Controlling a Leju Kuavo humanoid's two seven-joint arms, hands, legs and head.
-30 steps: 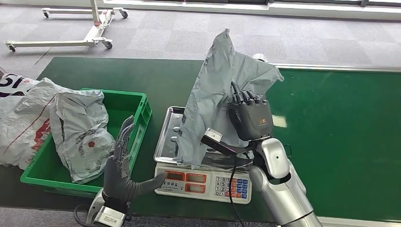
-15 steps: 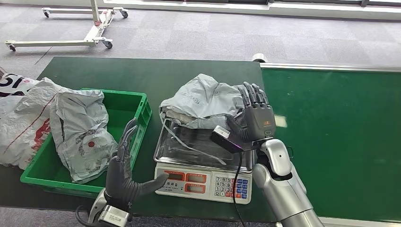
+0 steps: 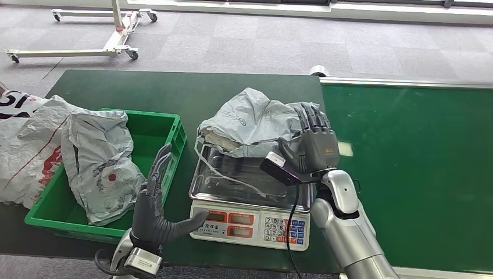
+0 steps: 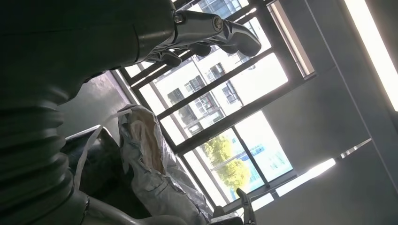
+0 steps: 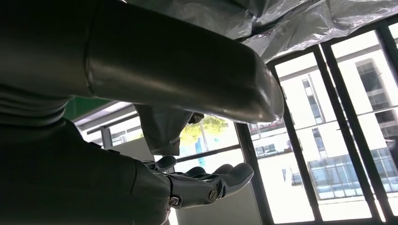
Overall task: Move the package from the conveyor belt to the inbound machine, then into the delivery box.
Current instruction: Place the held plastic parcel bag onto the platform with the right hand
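Note:
The grey plastic package (image 3: 247,122) lies crumpled on the steel tray of the weighing scale (image 3: 250,224), with a loose strip trailing over the tray. My right hand (image 3: 314,146) stands just to the package's right with fingers spread upward and nothing held; the package (image 5: 286,21) and the fingers (image 5: 211,183) appear in the right wrist view. My left hand (image 3: 154,200) is open in front of the scale's left corner, fingers pointing up, thumb near the display. In the left wrist view the package (image 4: 150,176) lies beyond that hand's fingers (image 4: 211,35).
A green crate (image 3: 170,136) left of the scale holds a grey parcel (image 3: 99,163), and a bigger white parcel (image 3: 26,145) leans over its left side. The green conveyor belt (image 3: 407,163) runs on the right. A wheeled white frame (image 3: 110,40) stands on the floor behind.
One second ago my right hand held the package upright over the scale. The package has dropped onto the tray and the hand has let go. My left hand barely moved.

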